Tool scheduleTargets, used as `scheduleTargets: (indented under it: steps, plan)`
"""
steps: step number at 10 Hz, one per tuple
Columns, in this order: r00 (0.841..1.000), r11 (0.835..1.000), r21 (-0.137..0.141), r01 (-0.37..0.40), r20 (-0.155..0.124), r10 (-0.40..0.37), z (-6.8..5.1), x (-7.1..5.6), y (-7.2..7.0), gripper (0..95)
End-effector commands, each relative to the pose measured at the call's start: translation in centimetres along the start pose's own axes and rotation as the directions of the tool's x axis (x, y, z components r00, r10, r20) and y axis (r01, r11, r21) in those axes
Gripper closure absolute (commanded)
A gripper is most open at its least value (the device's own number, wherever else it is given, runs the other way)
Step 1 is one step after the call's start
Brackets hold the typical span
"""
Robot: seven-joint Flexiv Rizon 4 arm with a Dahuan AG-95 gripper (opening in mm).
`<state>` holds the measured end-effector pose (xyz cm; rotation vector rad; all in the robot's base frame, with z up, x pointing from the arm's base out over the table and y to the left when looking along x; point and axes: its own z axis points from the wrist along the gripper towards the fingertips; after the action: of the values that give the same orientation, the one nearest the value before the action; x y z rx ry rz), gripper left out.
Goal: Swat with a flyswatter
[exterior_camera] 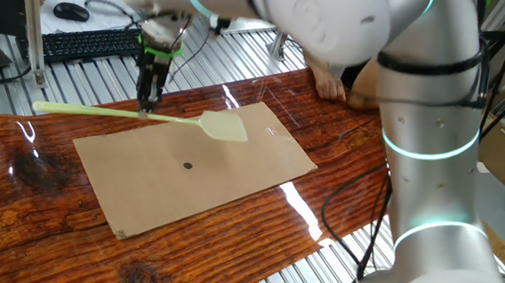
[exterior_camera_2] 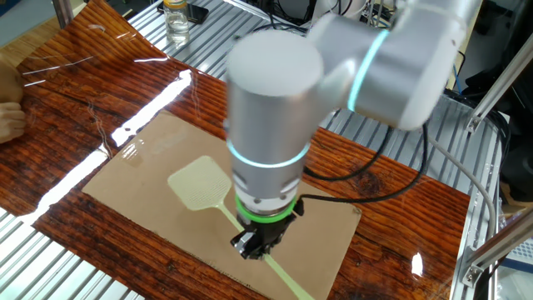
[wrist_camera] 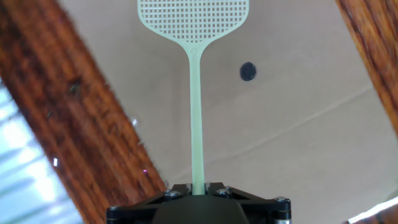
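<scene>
The pale yellow-green flyswatter (exterior_camera: 147, 116) lies level above the cardboard sheet (exterior_camera: 197, 169), its mesh head (exterior_camera: 224, 126) over the sheet's far part. It also shows in the other fixed view (exterior_camera_2: 200, 185) and the hand view (wrist_camera: 196, 112). My gripper (exterior_camera: 149, 106) is shut on the handle, about midway along it; in the other fixed view the gripper (exterior_camera_2: 256, 247) stands near the sheet's near edge. A small black dot (exterior_camera: 188, 165) sits on the cardboard, to the right of the handle in the hand view (wrist_camera: 247, 71).
The cardboard lies on a glossy wooden board (exterior_camera: 45, 180) over a metal slatted table. A keyboard (exterior_camera: 85, 43) and mouse (exterior_camera: 71, 10) are at the back left. A person's hand (exterior_camera: 332, 85) rests at the board's far edge. A jar (exterior_camera_2: 176, 18) stands at the far end.
</scene>
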<state>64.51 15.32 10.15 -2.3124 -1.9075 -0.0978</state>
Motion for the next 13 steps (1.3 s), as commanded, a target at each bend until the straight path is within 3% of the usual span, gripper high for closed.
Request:
scheduleTargets:
  steps: [1, 8, 10, 12, 13]
  plan:
    - [0.972, 0.971, 0.049, 0.235, -0.027, -0.234, -1.2, 0.2, -0.1, 95.0]
    - [0.900, 0.898, 0.052, 0.436, -0.028, -0.435, -1.7, 0.5, -2.3, 95.0]
    - [0.848, 0.846, 0.050, 0.530, -0.025, -0.529, -1.8, 0.6, -3.5, 95.0]
    - [0.806, 0.804, 0.054, 0.592, -0.014, -0.592, -1.8, 0.6, -4.7, 95.0]
    - [0.792, 0.791, 0.055, 0.609, -0.011, -0.610, -1.7, 0.7, -5.2, 95.0]
